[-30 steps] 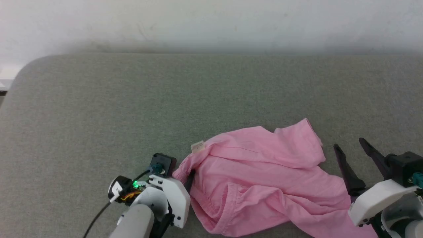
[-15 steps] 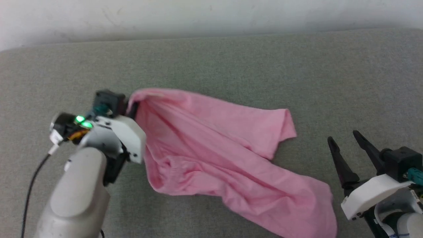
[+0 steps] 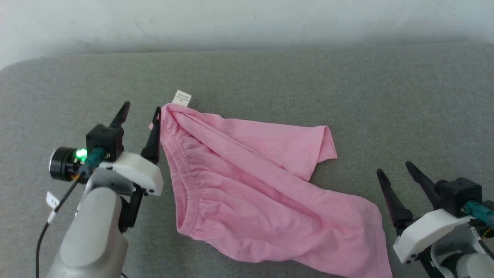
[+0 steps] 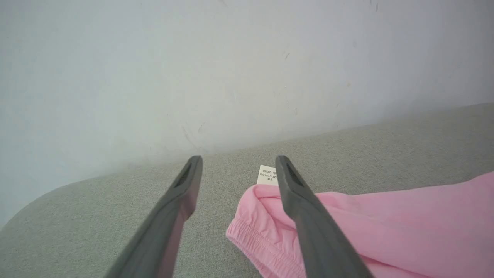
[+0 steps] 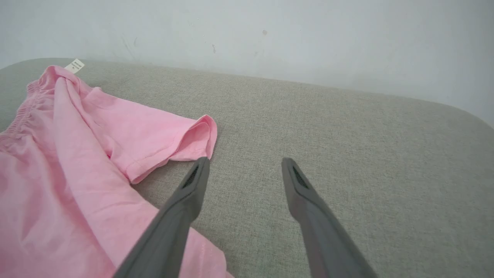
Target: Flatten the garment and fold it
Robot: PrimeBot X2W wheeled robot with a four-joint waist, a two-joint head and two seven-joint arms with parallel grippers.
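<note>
Garment (image 3: 251, 185): pink shorts lying loose on the grey table (image 3: 270, 85), roughly centre, slanting from far left to near right. The gathered waistband (image 3: 185, 181) runs down the left side. The white label (image 3: 181, 98) sticks out at the far-left corner. One leg points right toward the far side, with its hem curled open in the right wrist view. The other leg trails toward my near right. The cloth is creased and lies partly over itself, not flat.

Left fingers (image 3: 153, 135): spread wide, nothing between them, but the waistband's corner and part of the label showing through the gap beside bare table. The inner finger stands right along the waistband's far corner. I can't tell whether it touches the cloth or hangs just above it.

Right fingers (image 3: 389, 197): also spread wide and empty, over bare table just right of the near leg. In the right wrist view one tip lines up with the far leg's hem, but the head view puts them well apart.

Hard to make out:
- The near-right end of the garment runs off the bottom edge of the head view.
- In the left wrist view the inner finger covers one side of the label and part of the waistband.
- Print on the label is too small to read.
- Both arms are cut off at the lower corners.
</note>
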